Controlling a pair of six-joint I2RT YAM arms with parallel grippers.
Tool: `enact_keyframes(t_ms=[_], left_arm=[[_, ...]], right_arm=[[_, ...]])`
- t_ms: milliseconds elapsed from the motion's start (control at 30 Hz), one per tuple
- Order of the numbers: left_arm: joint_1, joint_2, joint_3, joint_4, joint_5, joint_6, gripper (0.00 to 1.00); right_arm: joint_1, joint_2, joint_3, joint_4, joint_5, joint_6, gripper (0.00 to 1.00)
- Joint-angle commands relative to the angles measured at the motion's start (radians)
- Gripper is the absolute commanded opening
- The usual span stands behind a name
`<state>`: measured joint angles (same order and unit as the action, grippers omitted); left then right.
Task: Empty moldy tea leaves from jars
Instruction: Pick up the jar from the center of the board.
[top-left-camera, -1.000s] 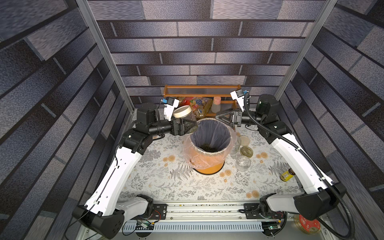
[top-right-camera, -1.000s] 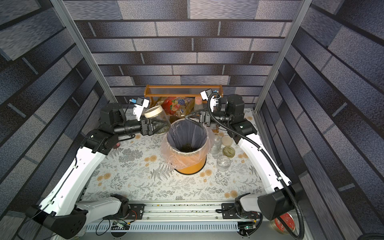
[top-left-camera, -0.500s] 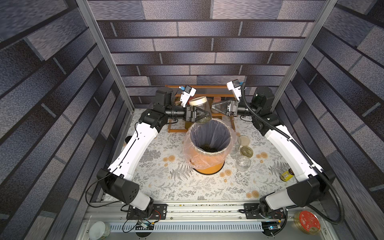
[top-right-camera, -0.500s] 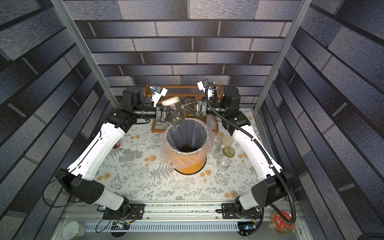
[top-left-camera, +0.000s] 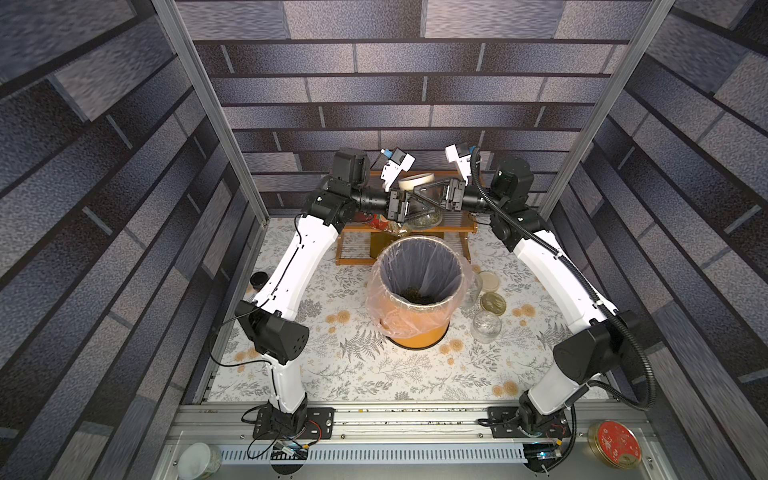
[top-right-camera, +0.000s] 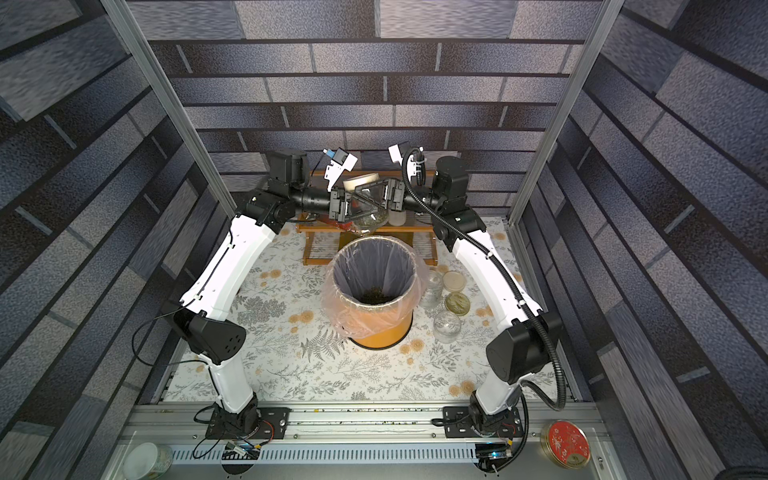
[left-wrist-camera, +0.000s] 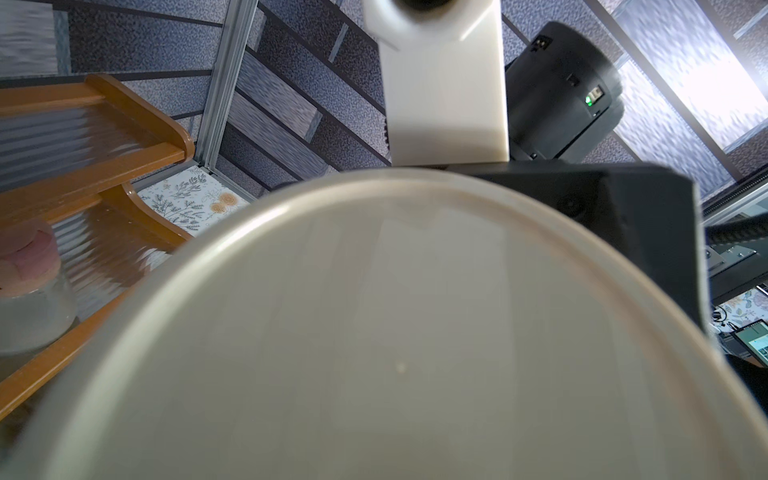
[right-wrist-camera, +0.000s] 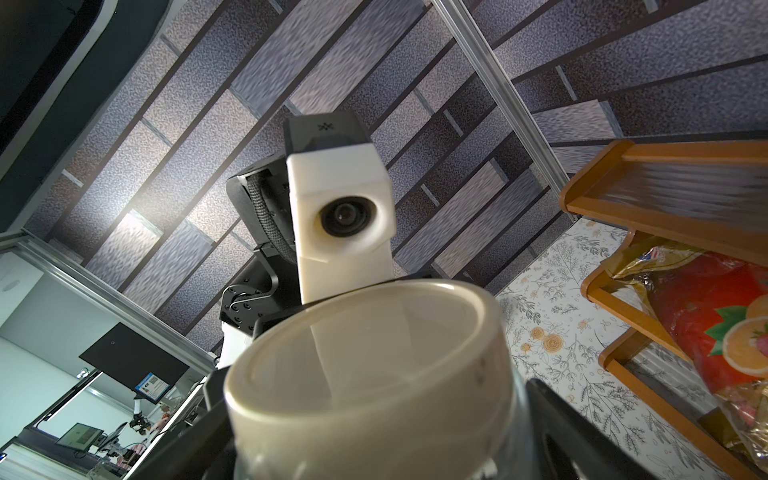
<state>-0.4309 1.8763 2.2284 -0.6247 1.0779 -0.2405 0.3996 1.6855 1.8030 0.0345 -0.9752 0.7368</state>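
Up at the back, above the far rim of the orange bin, a clear glass jar hangs tilted between the two arms, in front of the wooden rack. Its cream lid is on and points up and away, and loose dark tea leaves have slid into its lower end. The bin wears a clear plastic liner folded over its rim, and a small leaf pile lies at its bottom. On the flowered cloth just to the right of the bin stand two uncapped glass jars, near a loose lid lying flat. A round, green-flecked piece sits between them; whether it is a jar or a lid I cannot tell. The left gripper is clamped on the jar's glass body from the left side, its fingers partly closed around it. The right gripper reaches in from the opposite side with its fingers spread wide on either side of the jar just below the lid. Whether they touch the glass cannot be told. In the left wrist view the lid's flat face fills most of the picture and hides that gripper's fingers.
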Motion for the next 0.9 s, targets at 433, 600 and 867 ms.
enact_keyframes(t_ms=[433,600,867], left_arm=[[-0.017,0.06,0.164,-0.055,0.068,0.052,0.48],[-0.037,0.062,0.168,-0.067,0.056,0.069,0.5],[-0.051,0.075,0.164,-0.07,0.002,0.067,0.79]], right_arm=[[0.007,0.02,0.028,0.1,0.004,0.103,0.88],[0.007,0.008,-0.003,0.136,0.005,0.128,0.77],[0.008,-0.064,-0.085,0.102,0.057,0.079,0.38]])
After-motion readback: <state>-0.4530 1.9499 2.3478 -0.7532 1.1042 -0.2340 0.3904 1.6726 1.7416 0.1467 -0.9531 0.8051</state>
